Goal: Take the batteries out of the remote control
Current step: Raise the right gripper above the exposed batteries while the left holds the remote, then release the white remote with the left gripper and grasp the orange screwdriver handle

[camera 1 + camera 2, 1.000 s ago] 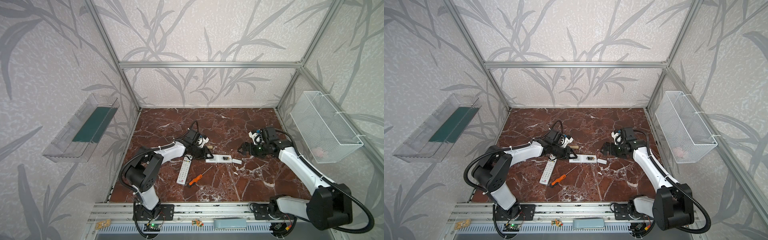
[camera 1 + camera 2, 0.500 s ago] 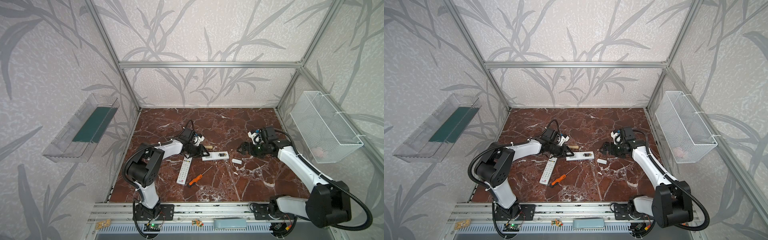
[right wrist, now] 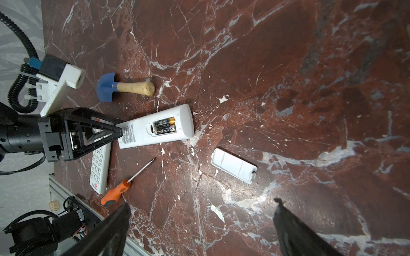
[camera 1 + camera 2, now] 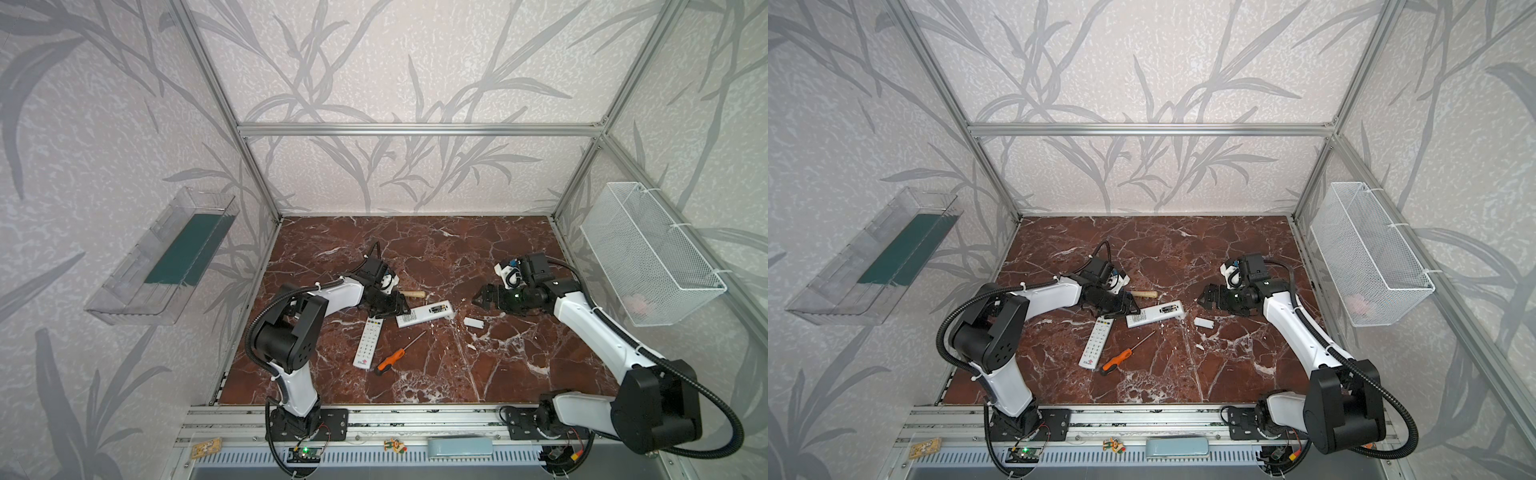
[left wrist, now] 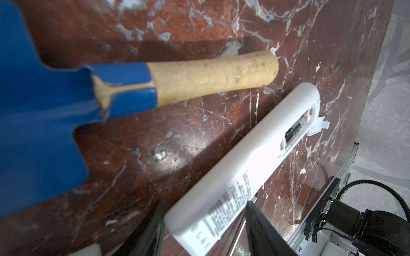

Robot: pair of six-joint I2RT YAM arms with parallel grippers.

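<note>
Your left arm reaches low over the desk [image 4: 457, 249], the left claw [image 5: 206, 202] straddling the printed end of the white remote [image 3: 142, 133]; whether it presses or only brackets it, you cannot tell. Your right arm bends inward, the right claw [image 3: 200, 204] spread wide and empty near the loose white cover [image 3: 234, 165]. Two batteries [image 3: 165, 126] lie side by side in the remote's open compartment. The wire basket [image 4: 623, 232] on the right wall holds something pale pink [image 4: 636, 303]; the clear tray [image 4: 124, 291] opposite, a green sheet [image 4: 187, 253].

The left arm [image 4: 332, 295] lies low, and the left gripper [image 5: 206, 201] has its jaws parted astride the label end of the white remote [image 4: 424, 313]. The right arm [image 4: 590, 328] reaches in, and the right gripper [image 4: 478, 297] hovers spread wide near the remote's battery end.
</note>
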